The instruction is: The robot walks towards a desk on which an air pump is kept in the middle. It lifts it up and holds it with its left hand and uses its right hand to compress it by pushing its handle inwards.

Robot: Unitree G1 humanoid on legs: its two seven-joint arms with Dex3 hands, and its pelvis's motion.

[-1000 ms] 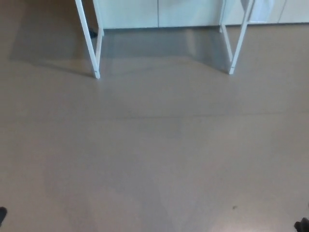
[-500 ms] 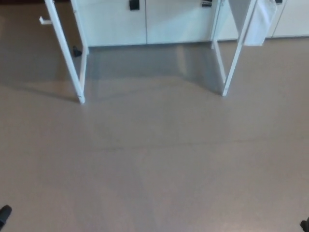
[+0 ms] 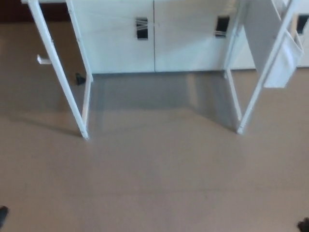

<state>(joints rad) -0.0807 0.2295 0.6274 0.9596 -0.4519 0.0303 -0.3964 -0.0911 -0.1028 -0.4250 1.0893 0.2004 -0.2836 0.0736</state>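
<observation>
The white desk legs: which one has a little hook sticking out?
The front left leg; a small white hook juts from its side. The front right leg has none.

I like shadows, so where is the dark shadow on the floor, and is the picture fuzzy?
In the head view, a soft grey shadow lies on the floor between the white desk legs, against the cabinets; the whole picture is slightly blurred, with no glare.

White desk legs (image 3: 62, 79) stand on tan floor (image 3: 154, 179).
</observation>
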